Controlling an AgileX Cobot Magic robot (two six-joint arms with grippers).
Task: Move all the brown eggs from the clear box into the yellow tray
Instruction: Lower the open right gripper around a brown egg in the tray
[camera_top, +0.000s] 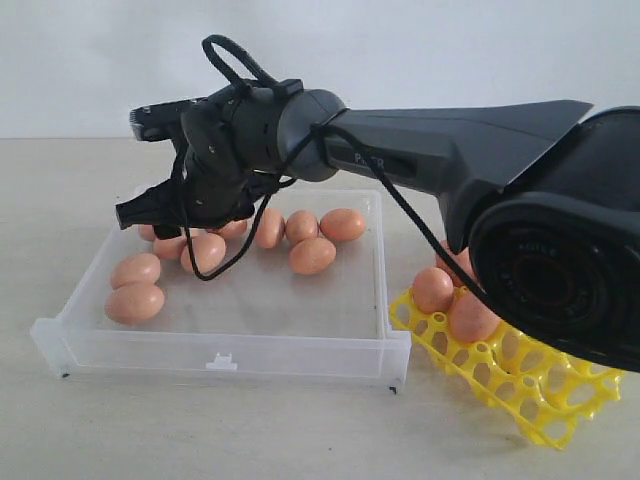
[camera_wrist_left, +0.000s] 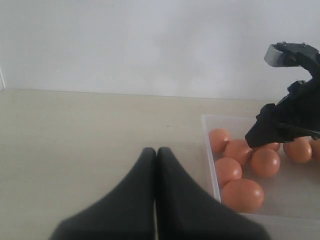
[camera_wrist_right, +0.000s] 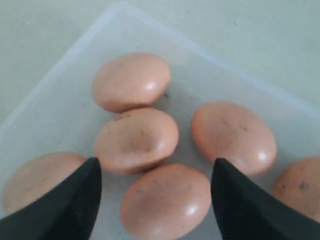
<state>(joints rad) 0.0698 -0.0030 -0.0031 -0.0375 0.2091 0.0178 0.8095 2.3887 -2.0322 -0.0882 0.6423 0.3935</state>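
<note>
Several brown eggs (camera_top: 313, 255) lie in the clear box (camera_top: 220, 355), mostly along its far side and left end. My right gripper (camera_top: 140, 213) reaches across over the box's far left corner. In the right wrist view it (camera_wrist_right: 156, 167) stands open just above a cluster of eggs, with one egg (camera_wrist_right: 165, 202) below the gap between its fingers (camera_wrist_right: 65, 205), not gripped. The yellow tray (camera_top: 545, 395) sits right of the box with a few eggs (camera_top: 470, 318) in it, partly hidden by the arm. My left gripper (camera_wrist_left: 156, 150) is shut and empty over bare table beside the box wall (camera_wrist_left: 210, 165).
The right arm's dark body (camera_top: 450, 150) spans the box and covers much of the tray. A black cable (camera_top: 240, 250) hangs from the wrist down over the eggs. A pale wall stands behind the beige table (camera_top: 300, 430).
</note>
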